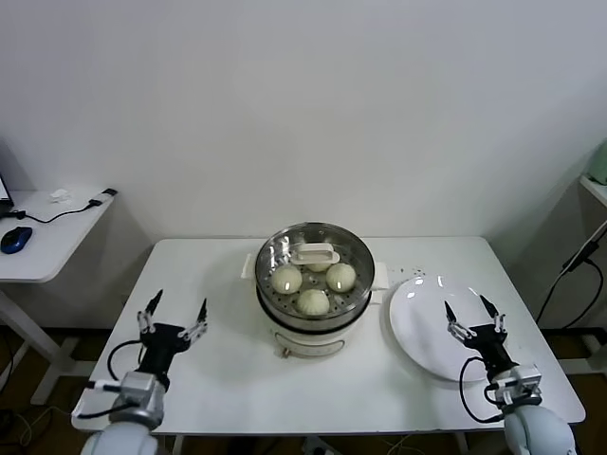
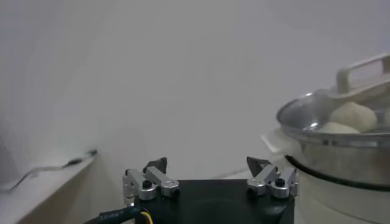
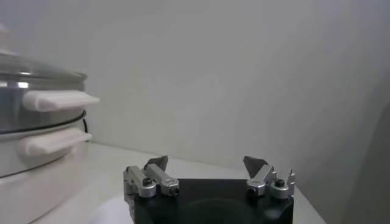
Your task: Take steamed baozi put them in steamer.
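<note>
Inside, the steamer point(image 1: 314, 322) holds baozi point(image 1: 312, 301) (lid point(image 1: 314, 254) on).

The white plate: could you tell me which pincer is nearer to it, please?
Right. The right pincer hangs open over the white plate; the left pincer is across the table, beyond the steamer.

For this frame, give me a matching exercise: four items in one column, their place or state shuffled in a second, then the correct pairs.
Items:
1. steamed baozi
2. glass lid
3. white plate
4. left gripper

Place or state:
A. bare, on the table's right side
B. open, over the table left of the steamer
C. inside the steamer
D. covering the steamer

Pairs: 1-C, 2-D, 3-A, 4-B
</note>
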